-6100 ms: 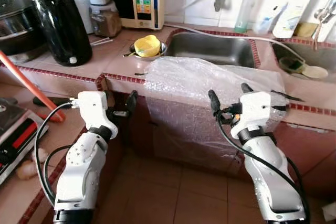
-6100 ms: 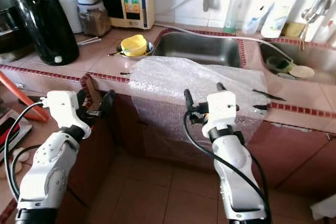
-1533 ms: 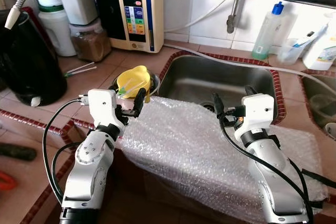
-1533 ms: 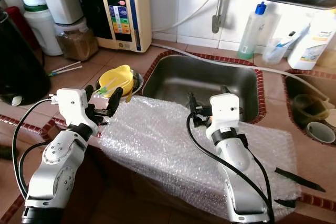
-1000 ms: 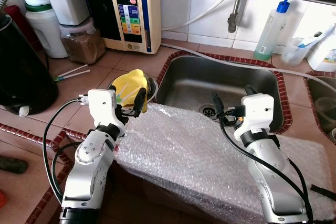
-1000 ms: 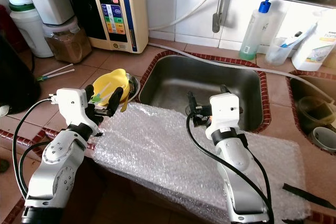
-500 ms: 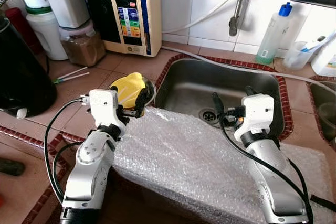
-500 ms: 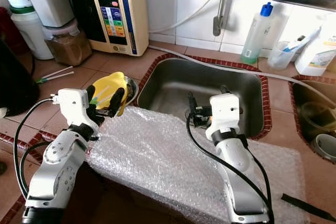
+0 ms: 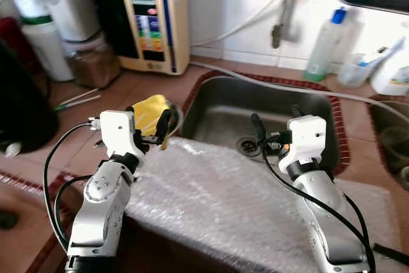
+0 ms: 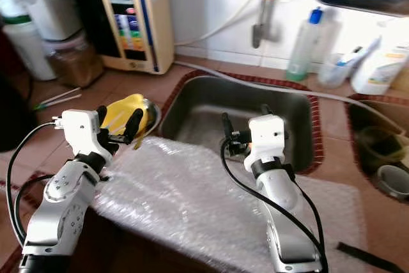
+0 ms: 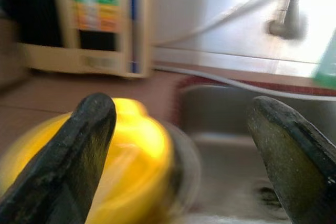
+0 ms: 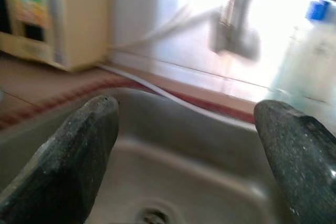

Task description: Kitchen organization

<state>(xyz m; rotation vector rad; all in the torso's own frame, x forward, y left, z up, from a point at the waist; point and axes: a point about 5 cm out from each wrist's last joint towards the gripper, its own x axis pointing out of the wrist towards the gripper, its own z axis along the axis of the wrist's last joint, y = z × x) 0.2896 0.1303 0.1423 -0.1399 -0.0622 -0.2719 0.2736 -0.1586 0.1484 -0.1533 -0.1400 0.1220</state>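
Bubble wrap, a clear sheet, is draped over the front edge of the terracotta-tiled bench, just before the stainless steel sink. The left tool is held wide open and empty beside a yellow plastic cup lying in a small metal bowl left of the sink. The right tool is likewise spread open, holding nothing, above the sink's near edge. A cream water-filter unit stands against the tiled wall.

tiled counter | bubble wrap draped over front edge | yellow cup in metal bowl beside sink
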